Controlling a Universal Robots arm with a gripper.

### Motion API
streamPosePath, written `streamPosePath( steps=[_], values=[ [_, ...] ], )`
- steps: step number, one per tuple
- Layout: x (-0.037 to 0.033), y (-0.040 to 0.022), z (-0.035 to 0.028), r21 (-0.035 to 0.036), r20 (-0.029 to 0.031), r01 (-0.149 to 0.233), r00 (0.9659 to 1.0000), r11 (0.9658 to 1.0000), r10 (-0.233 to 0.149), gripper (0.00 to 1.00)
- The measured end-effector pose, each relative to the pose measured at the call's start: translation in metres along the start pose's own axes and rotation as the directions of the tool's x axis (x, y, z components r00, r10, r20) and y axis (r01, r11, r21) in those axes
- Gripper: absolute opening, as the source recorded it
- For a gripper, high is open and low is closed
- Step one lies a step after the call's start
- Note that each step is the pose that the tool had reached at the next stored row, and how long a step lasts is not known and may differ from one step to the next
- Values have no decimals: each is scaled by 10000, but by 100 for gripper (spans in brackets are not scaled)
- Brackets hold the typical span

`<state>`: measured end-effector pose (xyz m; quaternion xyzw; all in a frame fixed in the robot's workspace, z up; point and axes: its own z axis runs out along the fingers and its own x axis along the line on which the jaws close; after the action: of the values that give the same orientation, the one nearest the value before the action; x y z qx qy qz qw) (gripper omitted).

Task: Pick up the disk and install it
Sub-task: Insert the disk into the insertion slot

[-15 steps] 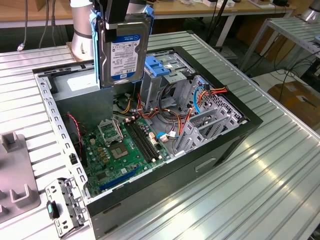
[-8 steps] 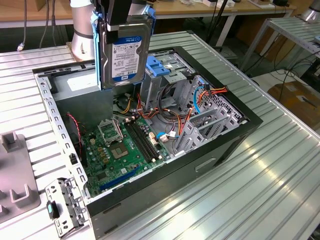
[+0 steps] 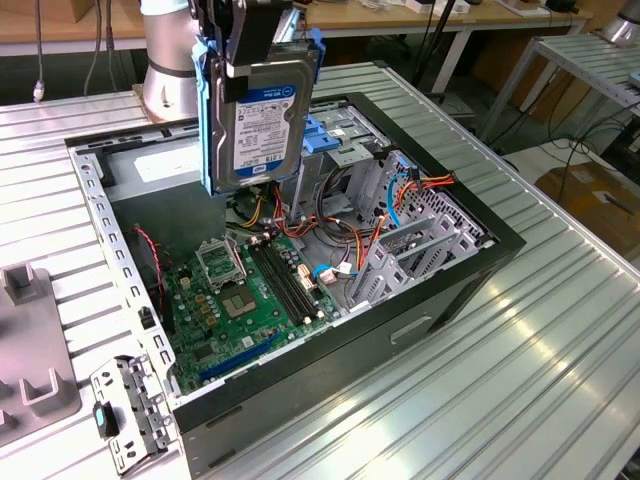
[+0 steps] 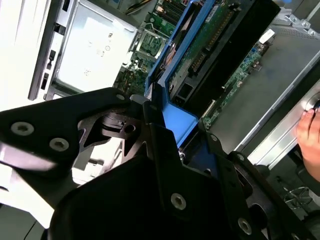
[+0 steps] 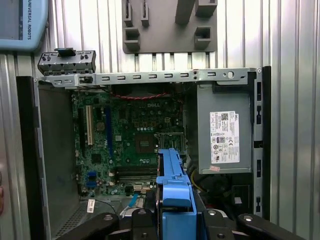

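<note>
Arm pose: the arm [image 3: 165, 70] is standing at the far side of the bench, and its wrist is hanging over the open computer case [image 3: 440, 290].
End effector: the end effector [image 3: 248, 45] is gripping the top edge of the disk, with its fingers clamped on it from both sides.
Disk position: the disk [image 3: 262, 120] is hanging upright in the air, above the inside of the case and clear of the motherboard [image 3: 245, 290].
Disk look: it is showing a black body with a silver plate and a label on the face, and bright blue rails are running along its two long edges. In the second wrist view its other face [image 4: 200, 50] is showing a green circuit board.
Case: it is lying on its side with the cover off; a grey power supply [image 5: 222, 135] is sitting in one corner, and coloured cables [image 3: 350, 220] are crossing beside a blue drive bay [image 3: 335, 135].
Bench: the bench [image 3: 520, 380] is made of ribbed silver metal; a grey fixture [image 3: 30, 350] and a small perforated metal bracket [image 3: 130, 410] are lying near the case.
Room: wooden-topped tables [image 3: 400, 20] are standing behind, and a cardboard box [image 3: 590, 195] is resting on the floor.
</note>
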<state>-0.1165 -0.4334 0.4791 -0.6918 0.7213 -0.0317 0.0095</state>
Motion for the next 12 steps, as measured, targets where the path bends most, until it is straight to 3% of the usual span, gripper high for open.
streamPosePath(
  steps=[4,7,12],
  values=[
    [47,-55,7,2,-56,3,10000,10000,-3,37],
    [47,-161,14,3,-96,5,10000,10000,-5,37],
    [41,-314,24,3,-104,6,9999,10000,-5,37]
  ],
)
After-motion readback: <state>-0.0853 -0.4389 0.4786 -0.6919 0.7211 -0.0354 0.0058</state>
